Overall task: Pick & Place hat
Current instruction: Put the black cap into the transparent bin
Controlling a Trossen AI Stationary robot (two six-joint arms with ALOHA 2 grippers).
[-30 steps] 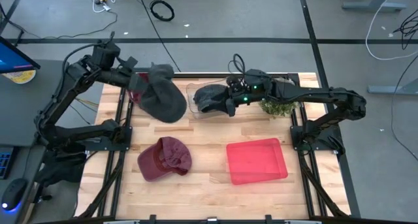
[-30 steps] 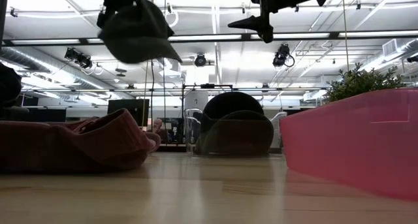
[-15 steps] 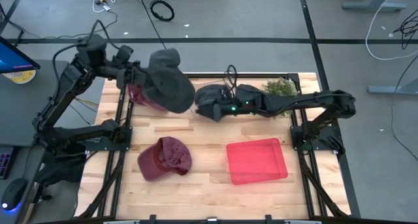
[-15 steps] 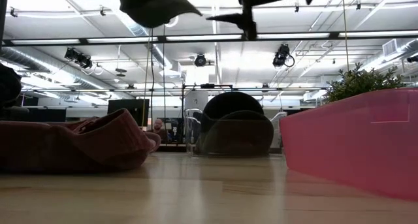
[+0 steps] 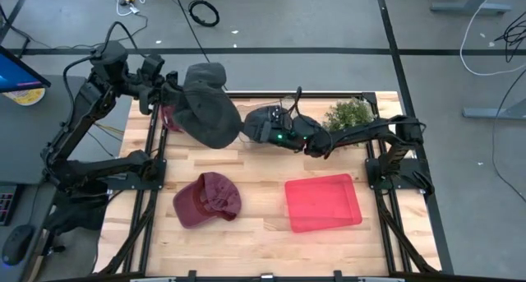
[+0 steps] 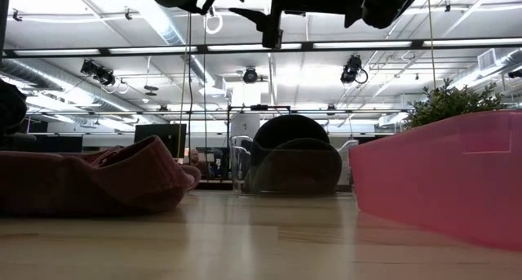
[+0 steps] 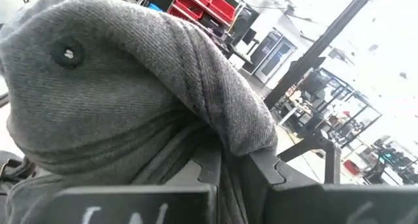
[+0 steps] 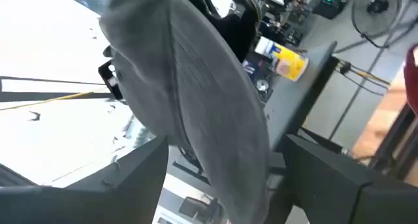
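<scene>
Low view: wooden table (image 6: 245,239), ceiling lights (image 6: 342,45).

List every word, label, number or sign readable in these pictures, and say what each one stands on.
No text can be read with any certainty.
White handwritten strokes on the dark band at the base of the left gripper, below the grey fabric cap: cut off by the picture's edge, unreadable.
Yellow container with a blue label on the side desk: print too blurred to read.
Dark red cap, pink plastic bin: no lettering shows.
</scene>
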